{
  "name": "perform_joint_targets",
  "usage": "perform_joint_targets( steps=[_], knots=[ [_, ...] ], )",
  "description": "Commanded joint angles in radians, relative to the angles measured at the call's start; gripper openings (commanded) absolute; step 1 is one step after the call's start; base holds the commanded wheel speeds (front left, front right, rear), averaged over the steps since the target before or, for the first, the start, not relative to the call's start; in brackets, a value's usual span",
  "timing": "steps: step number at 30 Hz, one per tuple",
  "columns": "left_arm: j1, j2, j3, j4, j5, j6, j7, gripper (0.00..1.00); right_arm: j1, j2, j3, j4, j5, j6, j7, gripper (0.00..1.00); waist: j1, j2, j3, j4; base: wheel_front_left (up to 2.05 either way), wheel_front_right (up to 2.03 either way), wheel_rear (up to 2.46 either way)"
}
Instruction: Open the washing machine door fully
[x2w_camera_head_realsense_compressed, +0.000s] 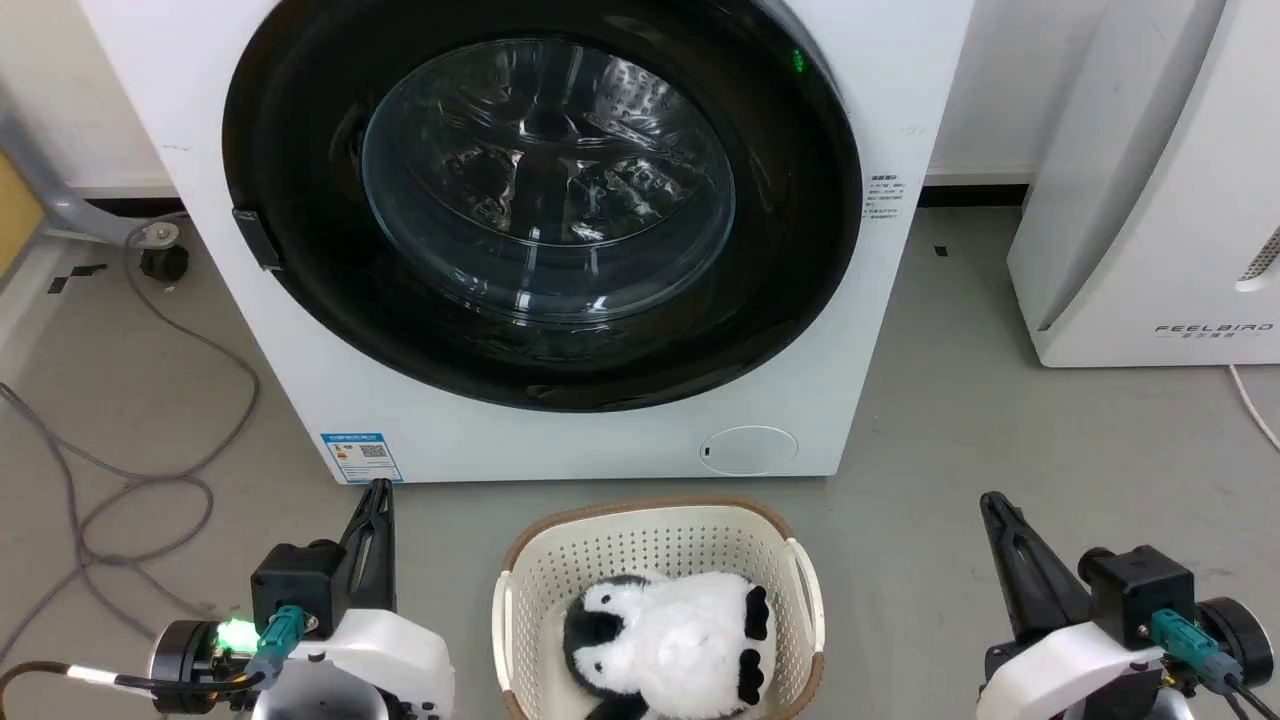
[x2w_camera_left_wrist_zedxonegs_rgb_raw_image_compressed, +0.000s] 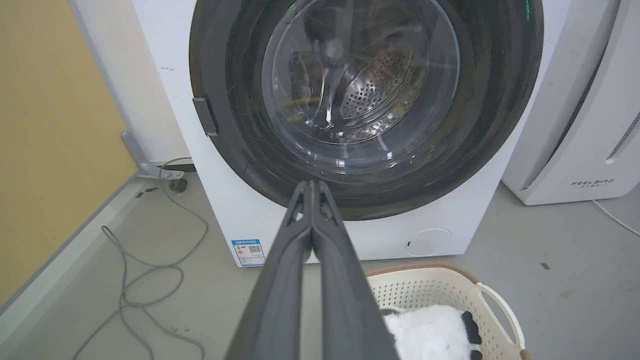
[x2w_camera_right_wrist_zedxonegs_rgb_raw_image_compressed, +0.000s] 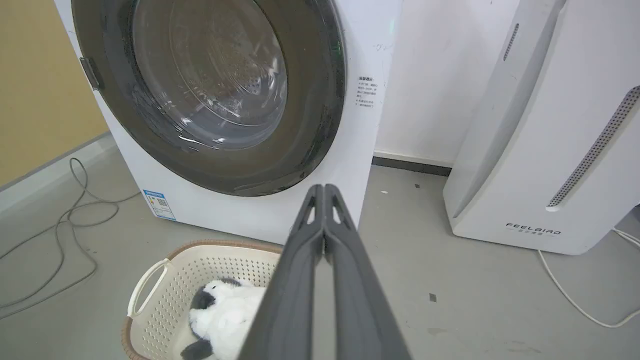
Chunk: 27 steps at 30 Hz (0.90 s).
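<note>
A white washing machine (x2w_camera_head_realsense_compressed: 560, 445) stands on a grey floor (x2w_camera_head_realsense_compressed: 950, 450). Its round black washing machine door (x2w_camera_head_realsense_compressed: 310, 250) is shut flat against the front, and the steel drum shows through the glass. Low in the head view, the left tool (x2w_camera_head_realsense_compressed: 379, 492) and right tool (x2w_camera_head_realsense_compressed: 990, 502) point upward, each with its two dark fingers pressed together on nothing, well apart from the door. Between them sits a cream basket (x2w_camera_head_realsense_compressed: 650, 508) holding a black-and-white plush toy (x2w_camera_head_realsense_compressed: 680, 630).

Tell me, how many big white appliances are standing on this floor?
2. The washing machine stands straight ahead; the slanted appliance marked FEELBIRD stands to the right of it in the head view. More may sit outside the pictures.
</note>
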Motion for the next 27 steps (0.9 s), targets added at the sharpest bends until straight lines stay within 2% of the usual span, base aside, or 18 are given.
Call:
perform_joint_targets(
  steps=[1, 27],
  knots=[
    [0.015, 0.000, -0.001, -0.005, 0.003, 0.003, 0.000, 0.00, -0.012, 0.000, 0.000, 0.002, -0.008, 0.001, 0.001, 0.00, 0.0001, 0.0000, 0.000, 0.000, 0.00, 0.00, 0.00],
    [0.015, 0.000, -0.001, -0.005, 0.003, 0.003, 0.000, 0.00, -0.012, 0.000, 0.000, 0.002, -0.008, 0.001, 0.001, 0.00, 0.0001, 0.0000, 0.000, 0.000, 0.00, 0.00, 0.00]
  ],
)
